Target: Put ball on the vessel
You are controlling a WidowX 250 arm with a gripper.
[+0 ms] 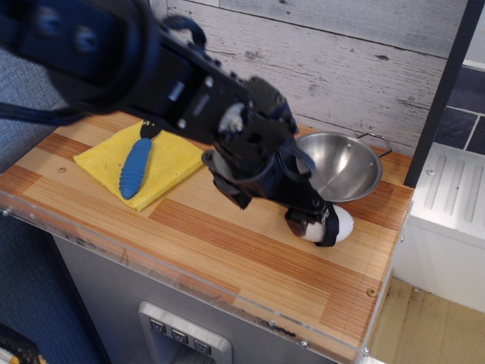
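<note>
The white ball (339,222) with its black band lies on the wooden counter just in front of the shiny steel bowl (345,165), and its left part is hidden by my gripper. My gripper (270,203) is low over the counter to the left of the ball. Its jaws look open. The right fingertip (306,215) sits over the ball's left side and the left finger is out over bare wood. The bowl is empty. One wire handle shows at its back right, and the other is hidden behind the gripper.
A blue-handled fork (136,167) lies on a yellow cloth (173,161) at the left of the counter (227,250). A plank wall runs along the back. A dark post (442,91) stands right of the bowl. The counter's edge drops off at the front and right.
</note>
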